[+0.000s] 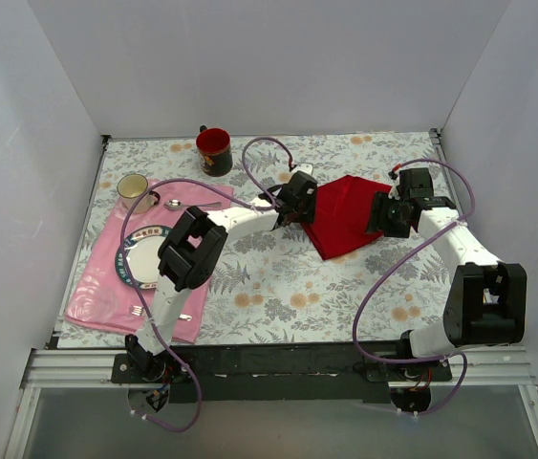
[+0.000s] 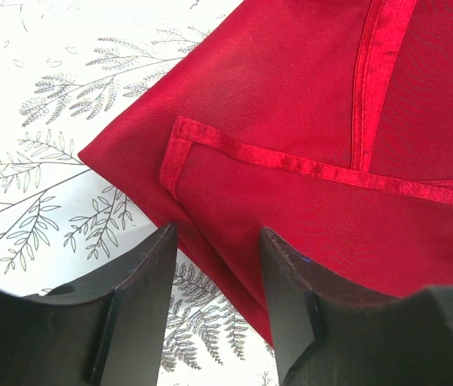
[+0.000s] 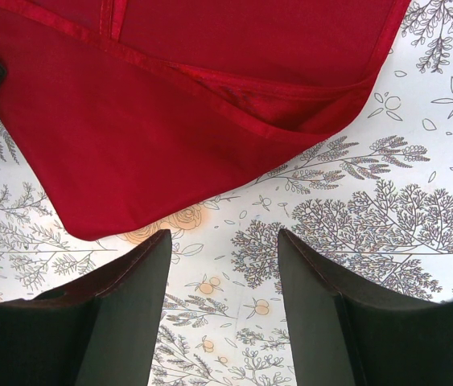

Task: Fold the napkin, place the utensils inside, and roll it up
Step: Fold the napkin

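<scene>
Napkin (image 1: 345, 215), red and folded with its hems showing, lies on my floral table (image 1: 278, 287), right of centre, between both arms. I see a pink placemat (image 1: 106, 287) far left, carrying a plate (image 1: 127, 254). My left end effector (image 2: 214, 241) hangs open over the napkin's left edge. My right end effector (image 3: 224, 241) is open just beside its right edge.

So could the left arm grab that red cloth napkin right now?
Probably yes. The left pincer hangs right at the folded edge of the plain red cloth napkin, jaws apart, and nothing else lies in the way.
</scene>
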You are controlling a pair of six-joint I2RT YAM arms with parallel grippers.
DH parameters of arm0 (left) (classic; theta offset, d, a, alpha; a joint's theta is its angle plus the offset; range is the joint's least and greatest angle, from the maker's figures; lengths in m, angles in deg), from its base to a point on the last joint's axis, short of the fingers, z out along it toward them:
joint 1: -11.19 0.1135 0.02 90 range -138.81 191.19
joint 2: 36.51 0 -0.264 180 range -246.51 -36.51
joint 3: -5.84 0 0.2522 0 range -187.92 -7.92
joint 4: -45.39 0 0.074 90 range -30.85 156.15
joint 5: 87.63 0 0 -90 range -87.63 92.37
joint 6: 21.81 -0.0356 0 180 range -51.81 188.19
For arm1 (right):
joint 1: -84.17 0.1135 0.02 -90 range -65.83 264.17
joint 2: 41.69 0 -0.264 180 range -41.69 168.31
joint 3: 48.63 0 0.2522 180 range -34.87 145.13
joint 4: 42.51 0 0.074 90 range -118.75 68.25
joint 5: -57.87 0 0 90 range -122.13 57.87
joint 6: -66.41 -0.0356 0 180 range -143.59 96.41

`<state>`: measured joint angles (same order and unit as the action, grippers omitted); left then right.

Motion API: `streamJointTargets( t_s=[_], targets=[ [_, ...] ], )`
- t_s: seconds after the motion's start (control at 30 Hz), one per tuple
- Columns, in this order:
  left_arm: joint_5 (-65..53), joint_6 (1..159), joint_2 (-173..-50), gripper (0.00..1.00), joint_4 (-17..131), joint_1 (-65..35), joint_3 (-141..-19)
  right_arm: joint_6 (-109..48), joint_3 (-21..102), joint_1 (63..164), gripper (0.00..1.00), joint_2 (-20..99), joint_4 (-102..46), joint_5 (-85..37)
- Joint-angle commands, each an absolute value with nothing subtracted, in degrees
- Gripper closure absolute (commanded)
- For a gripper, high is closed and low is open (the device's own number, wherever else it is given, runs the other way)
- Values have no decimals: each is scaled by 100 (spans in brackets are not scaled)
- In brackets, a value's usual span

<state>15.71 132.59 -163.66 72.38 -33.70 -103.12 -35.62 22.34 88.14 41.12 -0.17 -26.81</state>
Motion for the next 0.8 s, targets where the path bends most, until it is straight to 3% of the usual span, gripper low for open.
streamJointTargets(
  t_s=[0.0,0.77],
  targets=[
    [1898,13015,-15920,55,7128,-3469,-10399,-3537,2218,8804,37,3926,-62,-2624],
    [2407,12391,-16518,60,7251,-3548,-10935,-3475,2217,8804,37,3917,-9,-2650]
  ],
)
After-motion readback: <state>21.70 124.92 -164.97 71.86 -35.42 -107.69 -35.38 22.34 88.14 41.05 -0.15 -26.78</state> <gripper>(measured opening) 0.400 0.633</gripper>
